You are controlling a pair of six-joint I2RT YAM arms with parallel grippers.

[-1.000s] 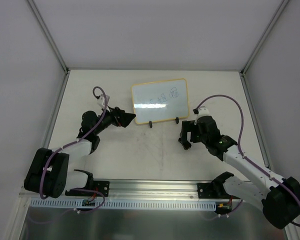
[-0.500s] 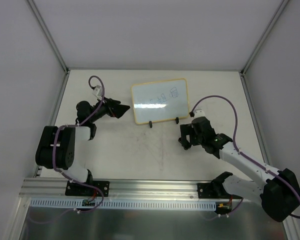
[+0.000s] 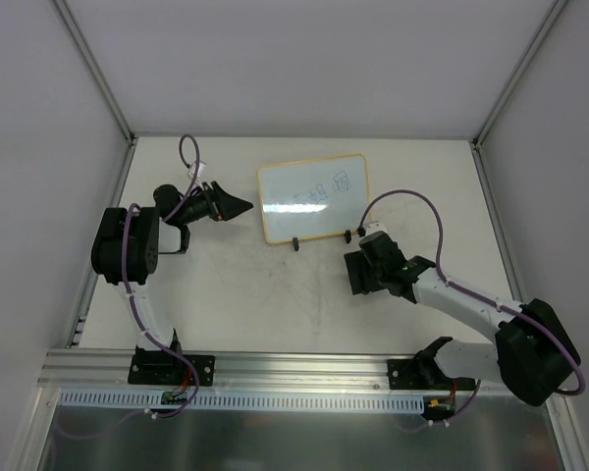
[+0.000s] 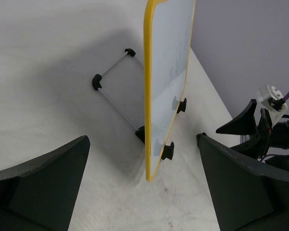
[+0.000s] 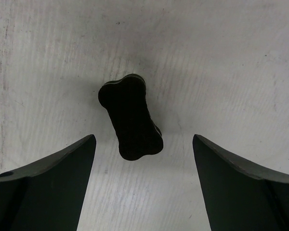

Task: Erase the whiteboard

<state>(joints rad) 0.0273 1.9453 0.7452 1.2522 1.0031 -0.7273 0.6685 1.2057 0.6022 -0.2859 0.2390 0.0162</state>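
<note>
Right tool (image 5: 142, 138), newly shifted, spread astride black block (image 5: 130, 118); left tool (image 4: 143, 138) spread, facing whiteboard (image 4: 171, 72) edge.

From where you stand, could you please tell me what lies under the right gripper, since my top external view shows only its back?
Observer: A small black bone-shaped block lies flat on the table, between the open fingers of the right gripper, and neither finger touches it.
Operator: Thank you. Is the left gripper holding the whiteboard?
Observer: No. The left gripper is open, and the whiteboard stands edge-on ahead of it, in line with the gap between its fingers, touching neither.
Operator: What keeps the board upright?
Observer: A wire stand with black feet props it from its back side.
</note>
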